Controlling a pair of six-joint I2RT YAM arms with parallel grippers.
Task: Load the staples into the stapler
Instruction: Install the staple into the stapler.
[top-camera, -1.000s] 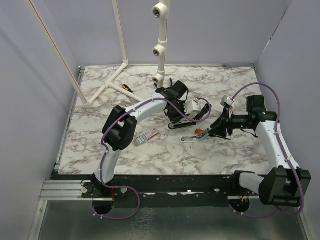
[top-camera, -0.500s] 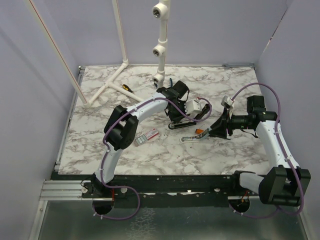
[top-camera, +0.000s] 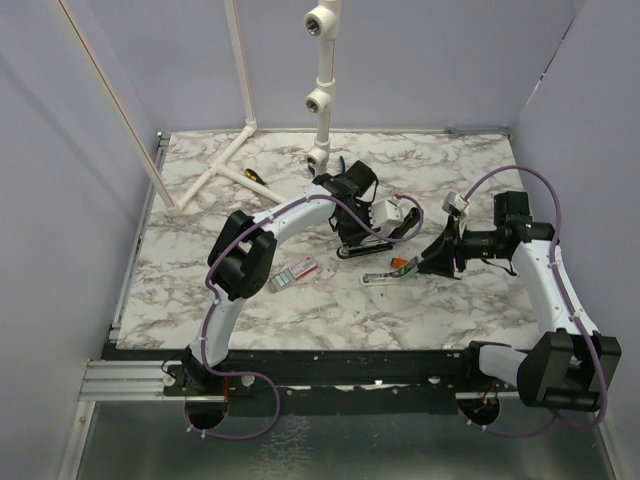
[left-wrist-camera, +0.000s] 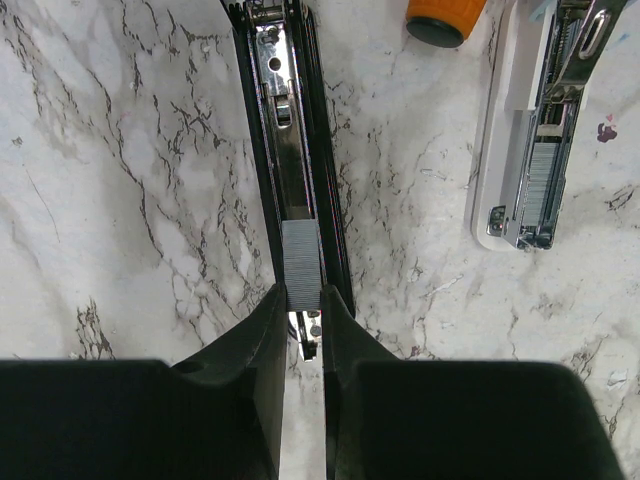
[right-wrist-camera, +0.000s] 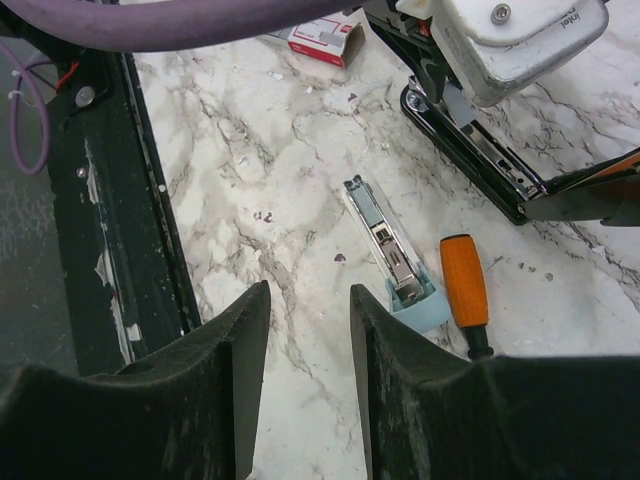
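Observation:
The black stapler (left-wrist-camera: 290, 130) lies open on the marble, its metal channel facing up; it also shows in the top view (top-camera: 362, 248) and the right wrist view (right-wrist-camera: 478, 158). My left gripper (left-wrist-camera: 301, 300) is shut on a grey staple strip (left-wrist-camera: 300, 255) that sits in the channel's near end; in the top view the gripper (top-camera: 366, 228) stands over the stapler. The white and red staple box (top-camera: 293, 273) lies left of it, also in the right wrist view (right-wrist-camera: 327, 38). My right gripper (right-wrist-camera: 308, 300) is open and empty above bare marble, right of the stapler (top-camera: 434, 262).
A small white and teal stapler lies open beside an orange-handled screwdriver (right-wrist-camera: 463, 283); both show in the left wrist view, stapler (left-wrist-camera: 505, 150), handle (left-wrist-camera: 444, 14). White pipes (top-camera: 322, 90) stand at the back. The table's black front edge (right-wrist-camera: 110, 200) is near the right gripper.
My left gripper has stayed still over the stapler. The right arm has barely moved.

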